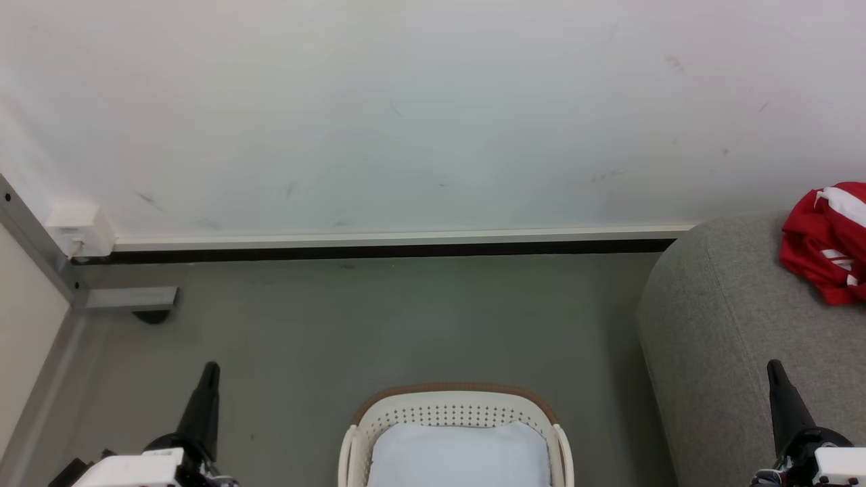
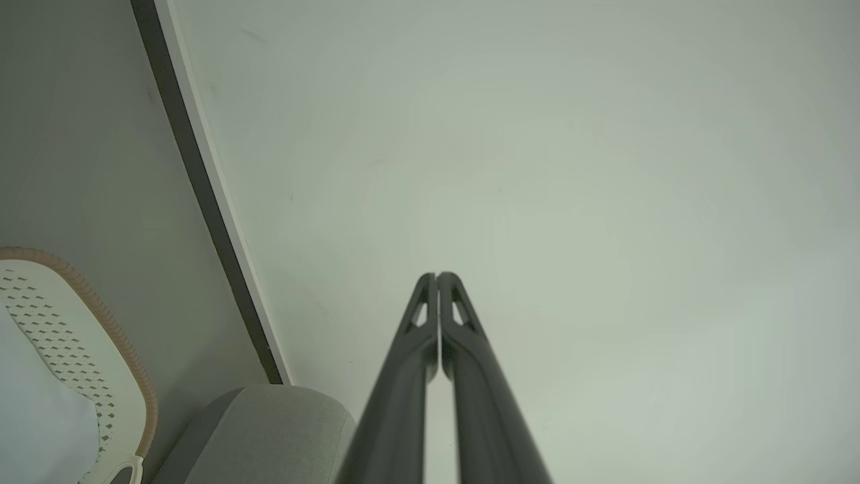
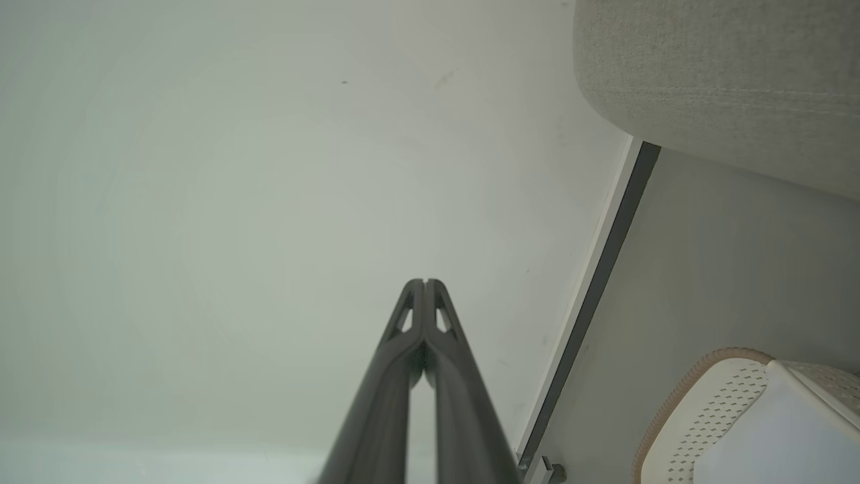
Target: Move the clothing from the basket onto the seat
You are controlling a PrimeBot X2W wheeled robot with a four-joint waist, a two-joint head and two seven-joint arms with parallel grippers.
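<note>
We see the red clothing (image 1: 822,250) on the sofa (image 1: 710,325) only partly, since the right edge cuts both. We cannot tell whether that heap is one garment or two. The bottom edge cuts the basket (image 1: 453,409), and a pale cloth (image 1: 460,456) hides its floor.

Head cam: up high, facing fwd & down at floor (image 1: 406,325) + wall (image 1: 406,101), mid-range. Left tool (image 1: 211,370) and right tool (image 1: 775,368) sit at its bottom corners, basket (image 1: 453,406) between them, seat (image 1: 717,325) beside & beyond right tool.

Left wrist cam: looks along left tool (image 2: 437,275) at wall. Basket & seat corner lie low, off to one side of tool.

Right wrist cam: looks along right tool (image 3: 424,282) at same wall. Basket low, seat high, both on tool's other side.

All 3 share wall, skirting (image 1: 406,238), basket, seat.
</note>
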